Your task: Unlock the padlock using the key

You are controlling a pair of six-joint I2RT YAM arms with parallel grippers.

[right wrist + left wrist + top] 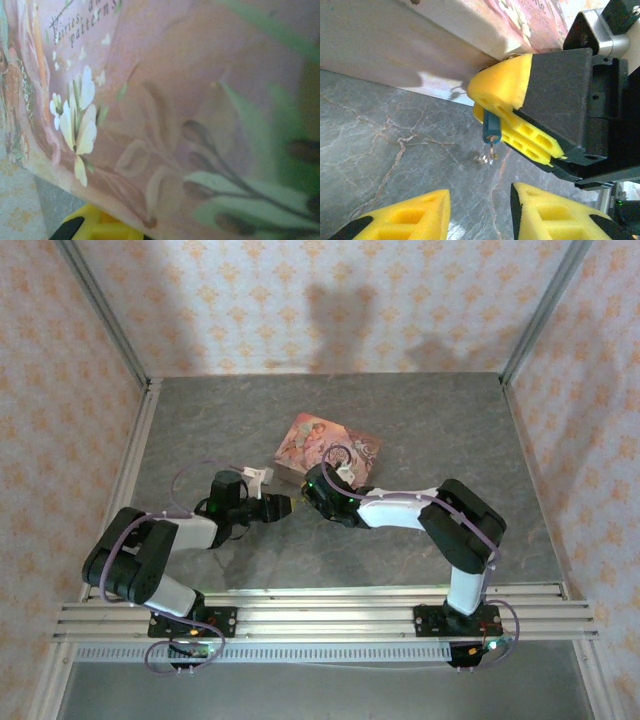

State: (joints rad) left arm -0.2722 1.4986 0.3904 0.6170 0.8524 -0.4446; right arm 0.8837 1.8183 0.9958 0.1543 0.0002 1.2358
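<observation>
While my left claw [480, 215] hangs open and empty above the desk [380, 150], the key [491, 145] sits in the blue padlock [491, 126], which my right claw [485, 111] pinches beside the floral box [420, 45]. Insertion looks done; whether the shackle is free I cannot tell, so turning probably remains.

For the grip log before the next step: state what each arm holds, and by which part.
The right gripper pinches the padlock by its blue body, the key sticking out of its end. The left gripper holds nothing, its jaws open.
</observation>
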